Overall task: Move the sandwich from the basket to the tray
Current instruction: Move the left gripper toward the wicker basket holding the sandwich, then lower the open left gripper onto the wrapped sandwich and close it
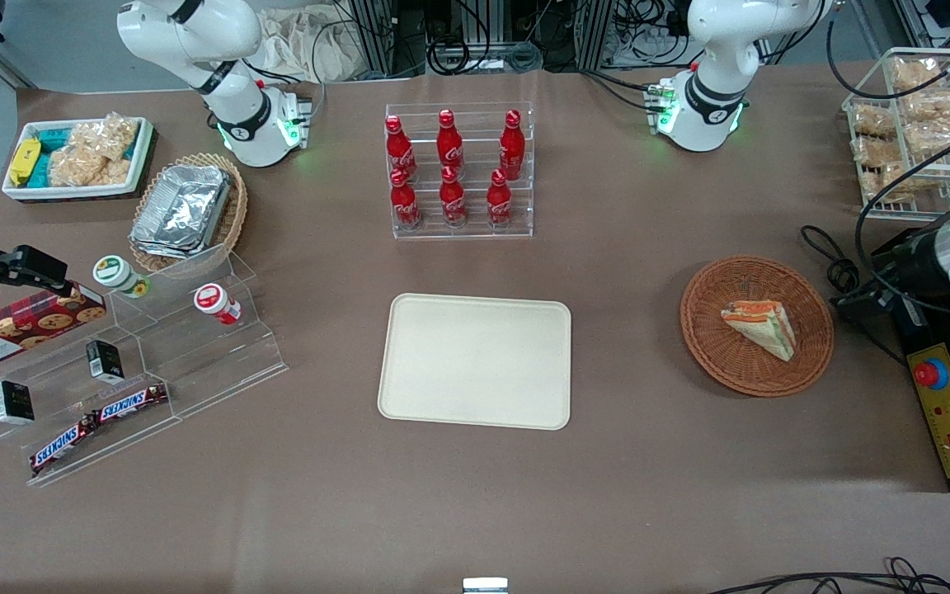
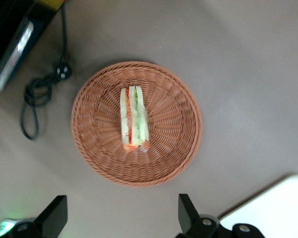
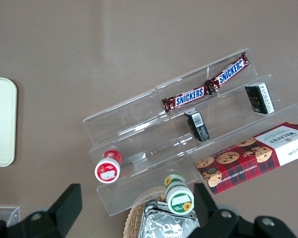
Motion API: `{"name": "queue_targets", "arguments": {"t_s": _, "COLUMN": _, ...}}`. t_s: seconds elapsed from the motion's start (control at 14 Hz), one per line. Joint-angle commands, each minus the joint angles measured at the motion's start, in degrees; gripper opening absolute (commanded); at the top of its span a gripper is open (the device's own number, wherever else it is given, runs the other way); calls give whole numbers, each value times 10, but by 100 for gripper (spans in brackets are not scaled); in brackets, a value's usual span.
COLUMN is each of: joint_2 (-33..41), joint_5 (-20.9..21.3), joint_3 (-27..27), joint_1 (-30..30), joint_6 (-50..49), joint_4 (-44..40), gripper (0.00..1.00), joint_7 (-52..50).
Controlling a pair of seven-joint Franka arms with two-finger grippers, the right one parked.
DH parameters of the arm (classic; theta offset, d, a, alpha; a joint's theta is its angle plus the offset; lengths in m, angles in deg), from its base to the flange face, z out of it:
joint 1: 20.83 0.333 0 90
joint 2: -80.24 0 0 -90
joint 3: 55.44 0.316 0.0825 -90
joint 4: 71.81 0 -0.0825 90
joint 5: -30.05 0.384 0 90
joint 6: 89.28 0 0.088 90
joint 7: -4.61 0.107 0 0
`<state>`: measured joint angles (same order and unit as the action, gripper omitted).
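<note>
The sandwich [image 1: 760, 327] is standing on its edge in the reddish wicker basket [image 1: 710, 351], toward the working arm's end of the table [image 1: 623, 478], well apart from the cream tray [image 1: 475, 360] waiting bare at the middle. The gripper [image 2: 120, 218] is hanging high over the basket with its jaws spread wide and holding nothing, probably so it can drop down around the wedge. From the wrist, the sandwich's [image 2: 134, 118] long axis is running crosswise to the jaws' gap; seen from the front, its narrow end is pointing toward the front camera.
</note>
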<state>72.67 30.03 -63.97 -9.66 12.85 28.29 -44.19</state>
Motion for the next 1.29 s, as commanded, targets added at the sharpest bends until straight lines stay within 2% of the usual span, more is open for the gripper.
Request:
{"name": "queue_targets", "arguments": {"t_s": 0.0, "joint_2": 24, "joint_5": 7, "joint_3": 3, "joint_1": -3, "joint_6": 75, "joint_4": 77, "gripper": 100, "joint_7": -141}}
{"name": "queue_targets", "arguments": {"t_s": 0.29, "joint_2": 10, "joint_5": 10, "joint_3": 3, "joint_1": -3, "joint_6": 186, "joint_4": 160, "gripper": 100, "joint_7": -295}}
{"name": "queue_targets", "arguments": {"t_s": 0.43, "joint_2": -2, "joint_5": 11, "joint_3": 3, "joint_1": -3, "joint_6": 237, "joint_4": 198, "gripper": 100, "joint_7": -335}}
{"name": "queue_targets", "arguments": {"t_s": 0.71, "joint_2": -6, "joint_5": 53, "joint_3": 1, "joint_1": -5, "joint_6": 315, "joint_4": 277, "gripper": 100, "joint_7": -335}}
{"name": "queue_targets", "arguments": {"t_s": 1.21, "joint_2": -49, "joint_5": 101, "joint_3": 1, "joint_1": -5, "joint_6": 323, "joint_4": 279, "gripper": 100, "joint_7": -335}}
